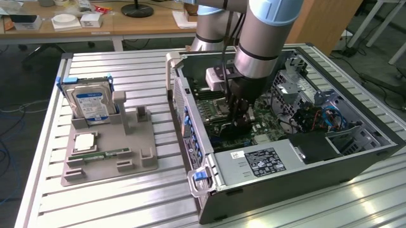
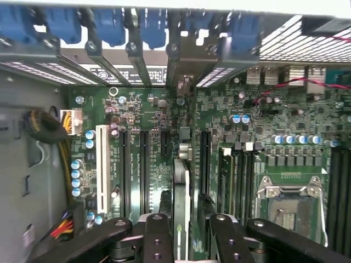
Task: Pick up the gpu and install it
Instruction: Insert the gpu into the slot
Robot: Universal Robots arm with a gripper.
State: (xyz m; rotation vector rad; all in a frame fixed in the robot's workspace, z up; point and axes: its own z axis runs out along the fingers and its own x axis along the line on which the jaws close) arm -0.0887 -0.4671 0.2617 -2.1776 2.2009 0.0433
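Gpu [image 2: 181,205] standing edge-on over a motherboard [image 2: 153,164] slot inside the case [image 1: 285,175], gripper [image 2: 185,233] fingers [image 2: 158,235] flanking it (pinching or just released, can't tell). Could seat crooked if slightly misaligned.

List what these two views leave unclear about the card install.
- Exterior view: the gpu's seating is hidden; the arm and gripper block the slot area inside the computer case.
- Wrist view: the gpu appears edge-on between the fingers; its connector edge and slot contact are hidden by the card itself.
- Wrist view: finger contact with the card is hard to make out.
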